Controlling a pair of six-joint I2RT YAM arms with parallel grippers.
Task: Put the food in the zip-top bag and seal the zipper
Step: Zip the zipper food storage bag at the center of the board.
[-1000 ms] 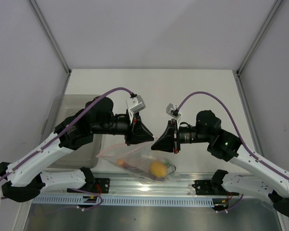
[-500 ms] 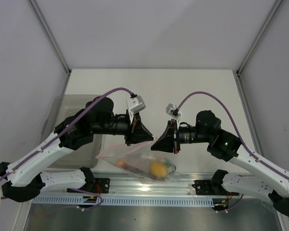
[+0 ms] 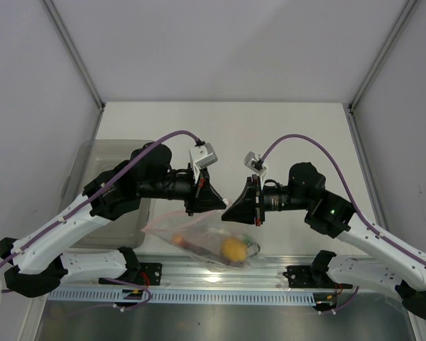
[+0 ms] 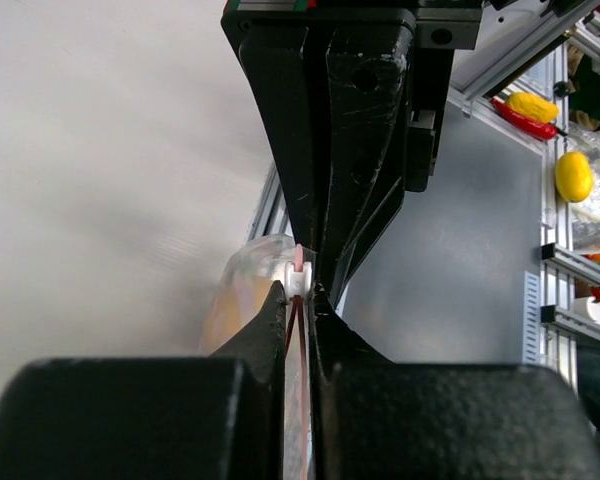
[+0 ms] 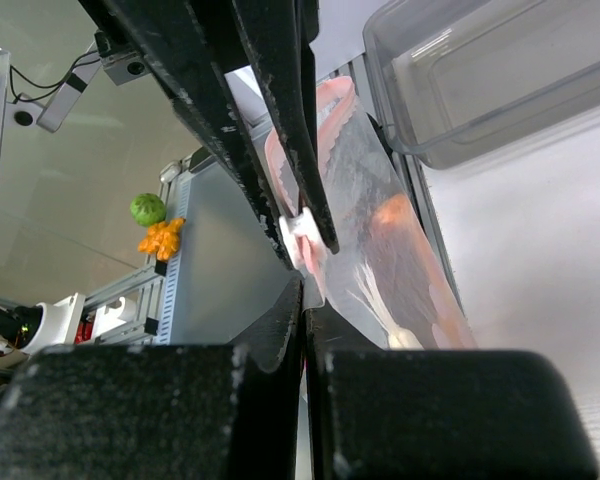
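Observation:
The clear zip-top bag [image 3: 199, 231] hangs between both grippers over the table's near edge. Inside it lies the food: a round yellow fruit [image 3: 233, 249], an orange piece [image 3: 179, 240], a dark red piece [image 3: 199, 249] and green stems [image 3: 250, 249]. My left gripper [image 3: 214, 200] [image 4: 298, 295] is shut on the pinkish-red zipper [image 4: 296, 325], just behind a white slider [image 4: 298, 281]. Facing it tip to tip, my right gripper [image 3: 234, 209] [image 5: 303, 285] is shut on the bag's clear edge [image 5: 380, 250]. The slider [image 5: 302, 232] sits between the left fingers there.
A translucent grey bin [image 3: 99, 160] [image 5: 480, 70] stands under the left arm. A metal rail [image 3: 284, 264] runs along the near edge below the bag. Other toy foods lie off the table, yellow and red ones [image 4: 573, 175] and green and orange ones [image 5: 148, 208].
The left arm has shifted slightly downward. The bag, its food and the right arm stay where they were.

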